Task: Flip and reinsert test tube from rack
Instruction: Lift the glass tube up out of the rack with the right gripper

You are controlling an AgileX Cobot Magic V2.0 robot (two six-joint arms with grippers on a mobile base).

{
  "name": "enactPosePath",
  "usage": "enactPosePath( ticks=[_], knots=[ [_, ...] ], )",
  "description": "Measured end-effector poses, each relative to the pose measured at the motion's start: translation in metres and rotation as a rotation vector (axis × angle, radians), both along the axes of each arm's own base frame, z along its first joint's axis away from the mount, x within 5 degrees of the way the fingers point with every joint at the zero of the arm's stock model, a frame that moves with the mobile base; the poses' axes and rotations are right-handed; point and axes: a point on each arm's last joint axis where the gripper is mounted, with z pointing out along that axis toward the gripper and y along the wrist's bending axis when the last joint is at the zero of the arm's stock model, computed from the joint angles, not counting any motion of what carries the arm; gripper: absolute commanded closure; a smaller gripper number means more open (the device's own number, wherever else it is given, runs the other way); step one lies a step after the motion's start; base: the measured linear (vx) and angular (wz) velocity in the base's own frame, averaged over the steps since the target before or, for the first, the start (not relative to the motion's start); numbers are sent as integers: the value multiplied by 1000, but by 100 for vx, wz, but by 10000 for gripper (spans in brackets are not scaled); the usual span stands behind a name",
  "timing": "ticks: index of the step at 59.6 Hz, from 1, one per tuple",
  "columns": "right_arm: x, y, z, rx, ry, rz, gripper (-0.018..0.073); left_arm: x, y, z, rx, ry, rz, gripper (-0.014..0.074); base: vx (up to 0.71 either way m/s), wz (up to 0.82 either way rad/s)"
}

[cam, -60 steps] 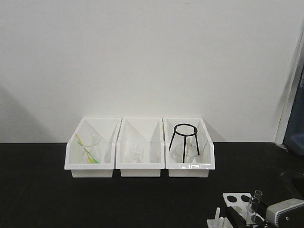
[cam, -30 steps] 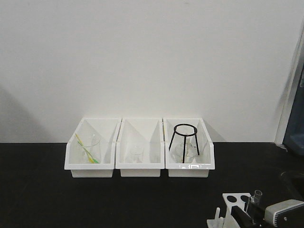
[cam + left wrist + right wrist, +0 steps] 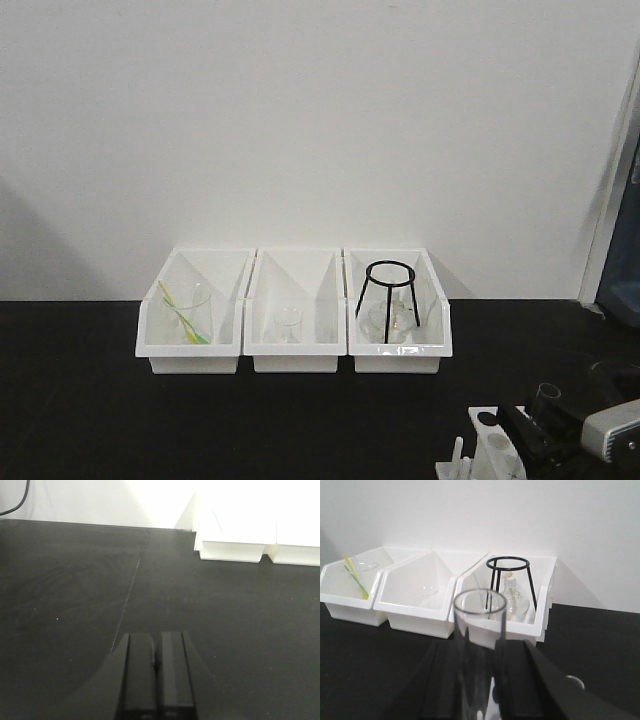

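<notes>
Front view wide; wrist views low (bins [image 3: 295,352] shared).

**Counts on the black surface [image 3: 90,400].**
- Three white bins: left bin [image 3: 150,345], middle bin [image 3: 295,350], right bin [image 3: 398,353].
- Glassware inside them: one large beaker [image 3: 188,305], one small beaker [image 3: 288,325], at least one flask [image 3: 398,322].
- One black wire tripod [image 3: 507,569].
- Coloured sticks [image 3: 196,338] in the large beaker: number unclear.
- One white rack [image 3: 488,442].
- Two test tubes [image 3: 479,645] discernible.
- Two end effectors: left end effector [image 3: 156,675], right end effector [image 3: 481,685].
</notes>
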Motion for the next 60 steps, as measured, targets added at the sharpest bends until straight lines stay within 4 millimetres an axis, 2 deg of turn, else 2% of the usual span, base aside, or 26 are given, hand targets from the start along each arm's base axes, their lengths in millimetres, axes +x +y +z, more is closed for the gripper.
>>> enactPosePath(
  ticks=[15,32,40,60],
  knots=[
    [-10,-3,27,6,-20,-27,474,0,0,0,0,0,0,603,0,0],
    [-8,-8,82,-22,-57,-86,440,0,0,0,0,0,0,603,0,0],
    [-12,-10,98,-35,-55,-102,440,0,0,0,0,0,0,603,0,0],
    [-16,-10,102,-45,-44,-98,440,0,0,0,0,0,0,603,0,0]
  ],
)
